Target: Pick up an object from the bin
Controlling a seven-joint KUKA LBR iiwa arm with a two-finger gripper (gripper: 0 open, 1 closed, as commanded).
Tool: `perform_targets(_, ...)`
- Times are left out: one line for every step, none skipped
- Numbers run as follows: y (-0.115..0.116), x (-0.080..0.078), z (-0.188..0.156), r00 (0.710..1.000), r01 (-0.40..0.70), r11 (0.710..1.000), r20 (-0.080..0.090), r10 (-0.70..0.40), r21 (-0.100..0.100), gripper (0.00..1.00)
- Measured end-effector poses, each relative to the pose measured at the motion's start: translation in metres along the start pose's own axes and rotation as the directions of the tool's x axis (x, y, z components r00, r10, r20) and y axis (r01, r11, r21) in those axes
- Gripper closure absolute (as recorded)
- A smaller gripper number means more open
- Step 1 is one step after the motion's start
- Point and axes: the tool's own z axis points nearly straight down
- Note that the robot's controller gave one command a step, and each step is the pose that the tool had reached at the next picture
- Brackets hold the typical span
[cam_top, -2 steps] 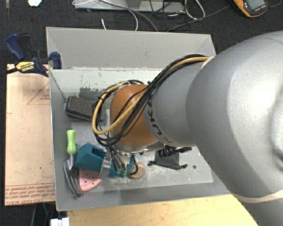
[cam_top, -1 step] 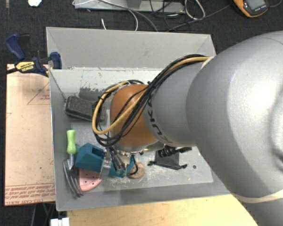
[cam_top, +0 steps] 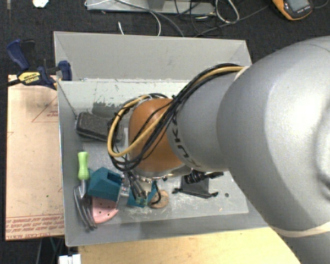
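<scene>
My gripper (cam_top: 136,189) reaches down under the arm's wrist at the front left of the bin. It is low among small things. A teal block (cam_top: 103,183) lies right beside it on the left. A small teal piece (cam_top: 138,201) and a tan ring (cam_top: 161,201) sit just below it. Whether anything is held I cannot tell.
A pink flat piece with grey wire loops (cam_top: 100,212) lies in the front left corner. A light green handle (cam_top: 83,165) stands along the left wall. A dark grey block (cam_top: 93,126) rests at the back left. A black clip (cam_top: 198,186) lies right of the gripper.
</scene>
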Motion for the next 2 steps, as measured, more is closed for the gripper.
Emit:
perform_targets(0.0,0.0,0.0,1.0,0.0,1.0,0.0,0.0,0.0,1.0)
perform_targets(0.0,0.0,0.0,1.0,0.0,1.0,0.0,0.0,0.0,1.0)
